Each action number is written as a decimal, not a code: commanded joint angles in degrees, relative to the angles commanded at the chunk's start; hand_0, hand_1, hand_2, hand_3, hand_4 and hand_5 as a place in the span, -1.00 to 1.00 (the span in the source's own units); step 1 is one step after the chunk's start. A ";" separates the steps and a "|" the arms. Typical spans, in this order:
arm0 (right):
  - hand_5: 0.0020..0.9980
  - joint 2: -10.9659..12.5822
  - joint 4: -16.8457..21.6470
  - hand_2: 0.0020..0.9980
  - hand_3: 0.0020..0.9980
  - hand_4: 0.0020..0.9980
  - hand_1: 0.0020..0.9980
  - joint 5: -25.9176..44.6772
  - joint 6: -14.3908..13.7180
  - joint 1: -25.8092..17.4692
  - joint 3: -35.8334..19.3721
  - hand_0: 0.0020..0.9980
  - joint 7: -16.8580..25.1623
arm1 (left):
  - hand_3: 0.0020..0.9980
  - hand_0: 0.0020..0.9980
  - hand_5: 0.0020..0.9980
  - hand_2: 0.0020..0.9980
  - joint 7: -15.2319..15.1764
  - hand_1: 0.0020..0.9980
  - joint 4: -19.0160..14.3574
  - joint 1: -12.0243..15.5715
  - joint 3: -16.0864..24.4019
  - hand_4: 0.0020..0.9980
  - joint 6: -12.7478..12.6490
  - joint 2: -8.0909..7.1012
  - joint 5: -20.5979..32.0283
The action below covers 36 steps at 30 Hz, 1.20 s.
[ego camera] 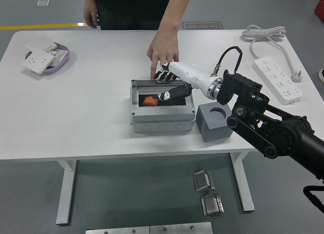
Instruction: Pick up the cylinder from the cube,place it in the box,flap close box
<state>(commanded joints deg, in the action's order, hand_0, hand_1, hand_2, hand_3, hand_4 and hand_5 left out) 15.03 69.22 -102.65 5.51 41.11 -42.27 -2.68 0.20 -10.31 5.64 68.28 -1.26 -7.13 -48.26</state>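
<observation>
The orange cylinder point(150, 100) is already inside the grey box point(162, 114), near its left side, and the hole in the top of the grey cube point(216, 122) just to the right of the box is empty. So the pick and the drop look done, and only shutting the box is left. The clear lid point(161, 84) is tipped low over the far part of the opening, but you can see into the box, so it is not shut yet. The right hand point(168, 82) lies on the lid with its fingers point(163, 75) spread and its thumb low over the opening, gripping nothing. A person's hand point(163, 46) reaches down from the far side, with a finger at the far edge of the lid. The left arm is not seen.
</observation>
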 joint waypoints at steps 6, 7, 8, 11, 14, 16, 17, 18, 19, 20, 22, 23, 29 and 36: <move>-0.05 0.52 1.82 0.30 0.41 0.71 0.21 -0.60 -0.14 -2.30 -0.28 0.19 -0.27 | 0.26 0.19 -0.64 0.24 0.05 0.28 0.00 0.10 0.06 0.38 -0.02 0.10 0.01; -0.05 0.55 2.00 0.30 0.41 0.71 0.21 -0.72 -0.17 -2.59 -0.41 0.19 -0.29 | 0.26 0.19 -0.64 0.24 0.06 0.28 0.00 0.11 0.04 0.38 -0.03 0.11 0.03; -0.05 0.52 2.16 0.30 0.41 0.71 0.21 -0.85 -0.23 -2.88 -0.62 0.19 -0.30 | 0.26 0.19 -0.64 0.24 0.07 0.28 0.00 0.11 -0.01 0.38 -0.04 0.13 0.05; -0.05 0.48 2.34 0.30 0.41 0.71 0.21 -1.08 -0.31 -3.27 -1.14 0.19 -0.30 | 0.26 0.19 -0.64 0.24 0.08 0.28 0.00 0.10 -0.08 0.38 -0.05 0.16 0.09; -0.04 0.55 2.43 0.30 0.42 0.71 0.21 -1.37 -0.34 -3.55 -2.25 0.18 -0.28 | 0.26 0.20 -0.64 0.24 0.07 0.28 0.00 0.06 -0.03 0.38 -0.04 0.16 0.04; -0.04 0.79 2.79 0.30 0.42 0.71 0.21 -1.63 -0.36 -3.89 -3.73 0.18 -0.26 | 0.26 0.20 -0.64 0.24 0.09 0.28 0.00 0.08 -0.01 0.38 -0.04 0.17 0.02; -0.04 0.99 3.12 0.30 0.42 0.71 0.21 -1.79 -0.35 -4.16 -4.74 0.18 -0.26 | 0.26 0.20 -0.64 0.24 0.11 0.28 0.00 0.10 -0.01 0.38 -0.04 0.18 0.03; -0.04 1.20 3.45 0.29 0.41 0.71 0.20 -1.97 -0.34 -4.43 -5.67 0.17 -0.27 | 0.26 0.19 -0.64 0.24 0.13 0.28 0.00 0.12 -0.01 0.38 -0.05 0.18 0.03; -0.04 1.48 3.90 0.29 0.41 0.71 0.20 -2.18 -0.34 -4.82 -6.68 0.17 -0.27 | 0.26 0.19 -0.64 0.24 0.15 0.28 0.00 0.15 -0.04 0.38 -0.06 0.17 0.07; -0.04 1.75 4.35 0.29 0.41 0.71 0.20 -2.36 -0.35 -5.22 -7.58 0.17 -0.26 | 0.26 0.19 -0.64 0.24 0.18 0.28 0.00 0.19 -0.05 0.38 -0.07 0.16 0.11; -0.04 2.47 5.63 0.29 0.41 0.71 0.20 -2.61 -0.51 -6.52 -10.15 0.17 -0.14 | 0.26 0.19 -0.64 0.24 0.22 0.28 0.00 0.31 -0.11 0.38 -0.11 0.14 0.26; -0.04 2.84 6.50 0.29 0.41 0.71 0.20 -2.37 -0.65 -7.58 -11.70 0.17 0.15 | 0.26 0.19 -0.64 0.24 0.26 0.28 0.00 0.41 -0.21 0.38 -0.14 0.14 0.44; -0.02 2.65 8.77 0.29 0.41 0.71 0.20 1.71 -1.77 -12.65 -19.70 0.16 3.36 | 0.26 0.19 -0.64 0.24 0.46 0.28 0.00 0.86 -0.98 0.38 -0.22 0.40 1.41; -0.02 0.77 6.71 0.28 0.38 0.70 0.19 11.09 -3.13 -17.71 -28.27 0.17 10.60 | 0.26 0.19 -0.64 0.24 0.53 0.28 0.00 1.06 -1.39 0.38 -0.20 0.60 2.08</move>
<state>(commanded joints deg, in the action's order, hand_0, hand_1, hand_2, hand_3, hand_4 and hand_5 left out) 15.80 75.92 -91.56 2.38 23.40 -70.54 7.92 0.74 -10.31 6.70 66.89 -1.47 -6.53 -46.18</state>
